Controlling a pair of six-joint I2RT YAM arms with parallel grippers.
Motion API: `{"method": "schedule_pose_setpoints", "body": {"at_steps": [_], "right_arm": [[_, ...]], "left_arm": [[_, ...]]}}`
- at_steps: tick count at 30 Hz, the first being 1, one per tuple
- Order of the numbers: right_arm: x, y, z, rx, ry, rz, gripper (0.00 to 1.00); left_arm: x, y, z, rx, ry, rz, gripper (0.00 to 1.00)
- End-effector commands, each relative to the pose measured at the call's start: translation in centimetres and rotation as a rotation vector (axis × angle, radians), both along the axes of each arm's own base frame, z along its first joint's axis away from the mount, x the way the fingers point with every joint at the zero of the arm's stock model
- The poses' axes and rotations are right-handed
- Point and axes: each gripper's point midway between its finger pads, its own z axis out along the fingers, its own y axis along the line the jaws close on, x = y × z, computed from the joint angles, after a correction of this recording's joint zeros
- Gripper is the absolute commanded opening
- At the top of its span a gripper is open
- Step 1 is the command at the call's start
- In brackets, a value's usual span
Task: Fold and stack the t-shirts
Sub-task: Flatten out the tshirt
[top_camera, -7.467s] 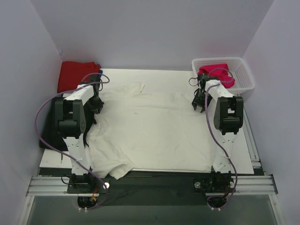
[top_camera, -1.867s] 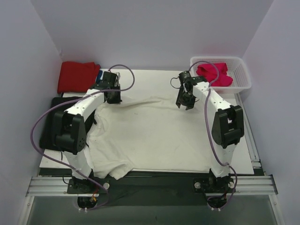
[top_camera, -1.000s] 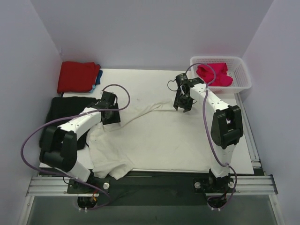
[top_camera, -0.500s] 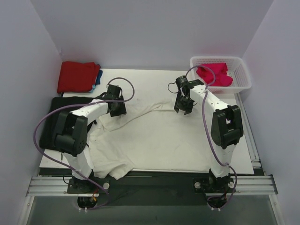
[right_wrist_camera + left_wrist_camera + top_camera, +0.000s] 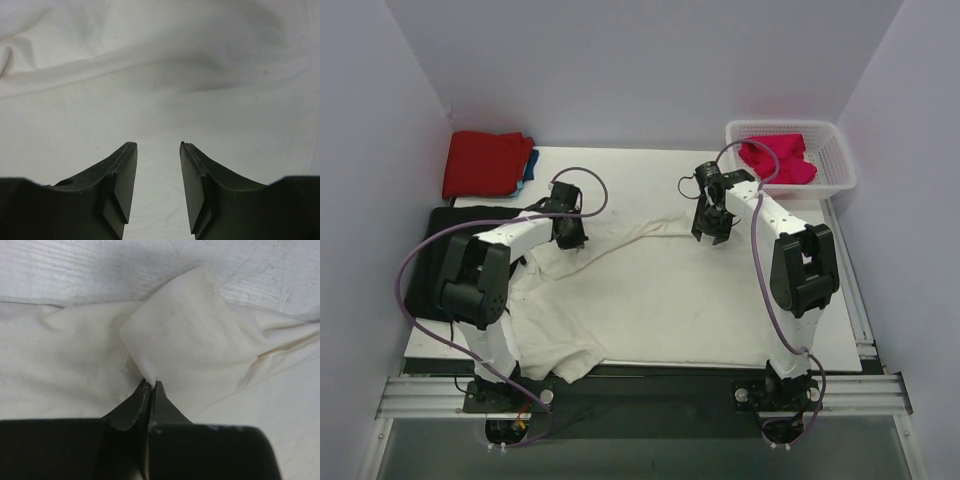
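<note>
Cream-white t-shirt (image 5: 650, 290) lies spread on the desk (image 5: 640, 165), under both claws. The left claw (image 5: 150, 386) is pinched tight on a small fold at the shirt's far edge, its arm bent low. The right claw (image 5: 157, 150) points down close over the cloth, jaws apart, holding nothing. Beyond it, a pink shirt (image 5: 778, 160) sits in a basket (image 5: 840, 165).

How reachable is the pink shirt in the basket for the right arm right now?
Probably yes. The right gripper is open and empty over the white shirt. The open-topped basket sits close by at the far right corner, with the pink shirt uncovered. Only the arm's own cable loops nearby.
</note>
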Motion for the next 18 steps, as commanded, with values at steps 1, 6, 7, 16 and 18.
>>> {"method": "schedule_pose_setpoints", "body": {"at_steps": [1,6,7,16,18], "right_arm": [[-0.7,-0.3,1.8,-0.01,-0.029,-0.003,0.4],[-0.9,-0.5,1.5,-0.014,-0.02,-0.011,0.4],[-1.0,-0.5,1.5,-0.016,-0.017,-0.011,0.4],[-1.1,-1.2,1.6,-0.038,-0.027,-0.029,0.4],[-1.0,-1.3,1.7,-0.042,-0.031,-0.034,0.4]], "left_arm": [[1.3,-1.6,4.7,-0.064,-0.122,-0.049,0.0],[-0.3,-2.8,8.0,-0.087,-0.182,-0.119,0.0],[-1.0,-3.0,8.4,-0.089,-0.19,-0.138,0.0],[-9.7,-5.8,6.1,-0.139,-0.032,-0.349,0.37],[-12.3,-5.1,4.0,-0.116,0.046,-0.362,0.43]]}}
